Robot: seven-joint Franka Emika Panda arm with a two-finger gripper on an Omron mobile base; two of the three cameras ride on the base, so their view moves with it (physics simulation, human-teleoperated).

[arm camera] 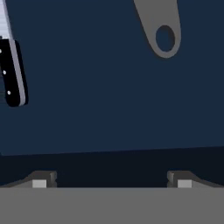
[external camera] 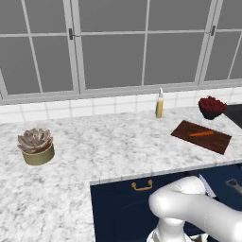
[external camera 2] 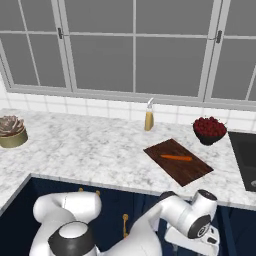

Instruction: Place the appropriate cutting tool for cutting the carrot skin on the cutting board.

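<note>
The grey metal peeler (arm camera: 158,27) lay in the open dark-blue drawer (arm camera: 109,109), its holed handle end pointing toward the gripper (arm camera: 112,180), whose fingers stood spread and empty; a black-handled knife (arm camera: 12,70) lay parallel.

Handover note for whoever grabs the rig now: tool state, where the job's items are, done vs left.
Tool: open, holding nothing, above the open dark blue drawer.
Peeler: lying in the drawer ahead of the tool, only its handle end with the hole in frame, untouched.
Knife: also in the drawer, off to one side; not the one wanted.
Carrot: lying on the cutting board on the counter.
Done: drawer open, tool over it.
Left: grasp the peeler, lift it, set it on the board.
</note>
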